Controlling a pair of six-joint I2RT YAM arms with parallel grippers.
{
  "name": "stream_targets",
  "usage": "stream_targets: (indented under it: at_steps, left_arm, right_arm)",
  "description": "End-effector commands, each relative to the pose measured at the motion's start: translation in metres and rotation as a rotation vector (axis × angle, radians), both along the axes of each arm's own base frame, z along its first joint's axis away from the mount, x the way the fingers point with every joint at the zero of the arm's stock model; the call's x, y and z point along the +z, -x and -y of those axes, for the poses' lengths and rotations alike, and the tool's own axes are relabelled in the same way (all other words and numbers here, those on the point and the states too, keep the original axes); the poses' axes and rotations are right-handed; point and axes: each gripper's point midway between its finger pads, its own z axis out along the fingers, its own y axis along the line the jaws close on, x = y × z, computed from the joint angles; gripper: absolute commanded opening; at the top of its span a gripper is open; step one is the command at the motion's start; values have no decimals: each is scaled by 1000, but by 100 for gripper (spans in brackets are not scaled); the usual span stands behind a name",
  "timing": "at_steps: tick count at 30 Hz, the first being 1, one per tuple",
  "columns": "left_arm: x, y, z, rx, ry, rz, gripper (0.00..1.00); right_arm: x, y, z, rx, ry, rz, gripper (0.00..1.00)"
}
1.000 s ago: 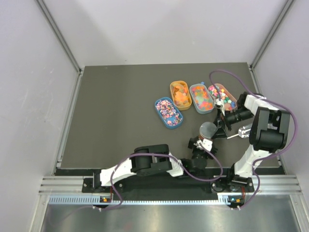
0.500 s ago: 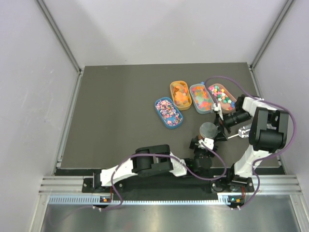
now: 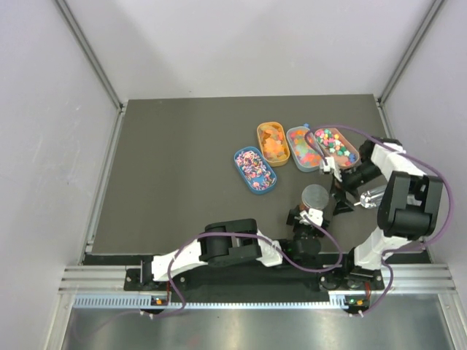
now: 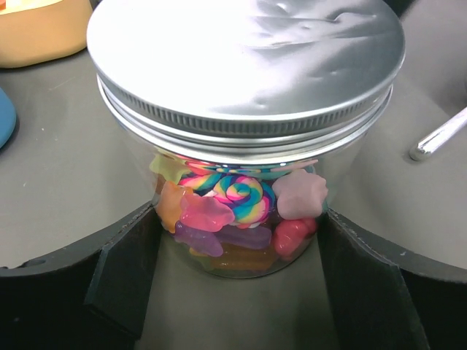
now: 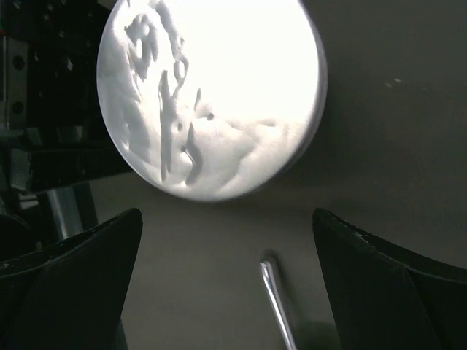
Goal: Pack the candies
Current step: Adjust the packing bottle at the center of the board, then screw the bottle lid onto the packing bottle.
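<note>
**Candies sorted four ways, some already jarred**

Four oval trays (image 3: 236, 156) sit in a loose row, every one full. Sprinkle-like candies (image 3: 255, 170) fill the leftmost and nearest. Then come orange gummies (image 3: 273, 143), red and orange gummies (image 3: 305, 149), and bright candies (image 3: 336, 143) on the far right. Closer in, mixed candies (image 4: 233, 211), a rainbow swirl among them, are piled at the bottom of a lidded clear jar (image 4: 241, 157).

Capped jar (image 4: 244, 157) of candies (image 4: 233, 208) stands between the gripper's (image 4: 241, 275) jaws.

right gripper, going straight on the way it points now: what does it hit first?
Most likely the metal handle, lying on the table between the right gripper's open fingers, or the table just beside it. The jar lid sits off that line. Depth is unclear.
</note>
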Motion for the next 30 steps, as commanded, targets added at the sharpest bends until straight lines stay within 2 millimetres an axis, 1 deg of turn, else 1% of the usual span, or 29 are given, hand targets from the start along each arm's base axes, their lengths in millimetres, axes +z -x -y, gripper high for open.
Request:
stream_targets:
  at_steps: [1, 2, 4, 5, 7, 8, 10, 13, 14, 16, 19, 20, 21, 22, 25, 28, 29, 30]
  left_arm:
    - [-256, 98, -343, -7, -1265, -508, 0]
    - [-257, 98, -342, -23, -1269, -515, 0]
    - [-257, 100, -345, -42, -1292, -520, 0]
    - [-259, 101, -339, -57, -1271, -511, 0]
    - [-259, 102, -337, -70, -1270, -511, 0]
    - [-259, 102, -335, -71, -1266, -512, 0]
    - [-258, 104, -334, -81, -1263, -515, 0]
    - [-259, 107, -333, -93, -1267, -514, 0]
    - [-259, 108, -331, -99, -1263, -516, 0]
    - [-261, 110, -330, -111, -1262, -520, 0]
    - [-261, 111, -328, -121, -1262, -524, 0]
    - [-262, 113, -329, -126, -1263, -533, 0]
    - [-262, 113, -330, -130, -1265, -537, 0]
    - [-262, 114, -327, -134, -1256, -540, 0]
    - [-262, 115, -327, -141, -1257, -544, 0]
    - [-262, 116, -328, -143, -1255, -552, 0]
    - [-263, 117, -328, -143, -1253, -555, 0]
    - [-263, 117, -328, -142, -1253, -558, 0]
  right_arm:
    - [41, 6, 16, 70, 88, 73, 99]
    - [52, -4, 20, 73, 108, 133, 100]
    - [63, -17, 23, 68, 122, 186, 100]
    - [74, -27, 24, 64, 128, 227, 100]
    - [81, -36, 25, 116, 132, 293, 100]
    - [84, -40, 25, 179, 139, 348, 100]
    - [85, -43, 24, 266, 157, 398, 100]
    - [85, -42, 19, 433, 189, 468, 100]
    - [84, -37, 17, 479, 190, 480, 100]
    - [81, -35, 9, 606, 185, 524, 100]
    - [83, -37, -7, 642, 147, 536, 100]
    - [83, -36, -19, 691, 136, 544, 100]
    - [83, -34, -23, 714, 131, 551, 100]
    - [83, -31, -34, 748, 113, 557, 100]
    - [81, -21, -49, 807, 104, 547, 100]
    - [74, -9, -55, 858, 95, 530, 100]
    - [71, -3, -55, 870, 95, 514, 100]
    - [70, -1, -55, 879, 97, 515, 100]
